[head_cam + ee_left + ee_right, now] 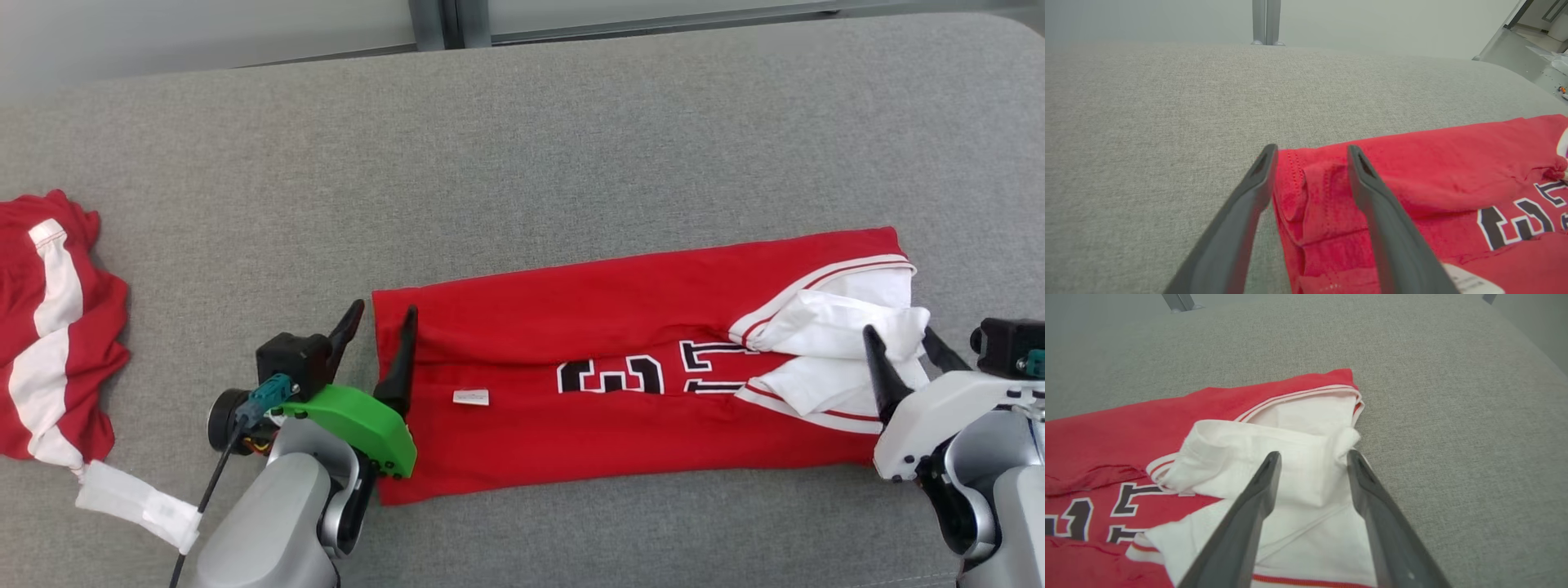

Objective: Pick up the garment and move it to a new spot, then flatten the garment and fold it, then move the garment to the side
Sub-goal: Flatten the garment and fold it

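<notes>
The garment (pixel 620 367) is a red jersey with black and white numerals, folded into a long band across the grey surface. Its white sleeves (pixel 833 335) are bunched at the right end. My left gripper (pixel 380 335) stands open at the band's left edge, one finger on the bare surface and one over the red hem (pixel 1310 192). My right gripper (pixel 898 347) is open over the white sleeve fabric (pixel 1306 465), with nothing pinched between its fingers.
A second red and white garment (pixel 49 327) lies crumpled at the far left edge, with a white tag-like strip (pixel 139 505) below it. The grey padded surface (pixel 522 147) stretches bare behind the jersey. A metal post (pixel 1265 20) stands beyond the far edge.
</notes>
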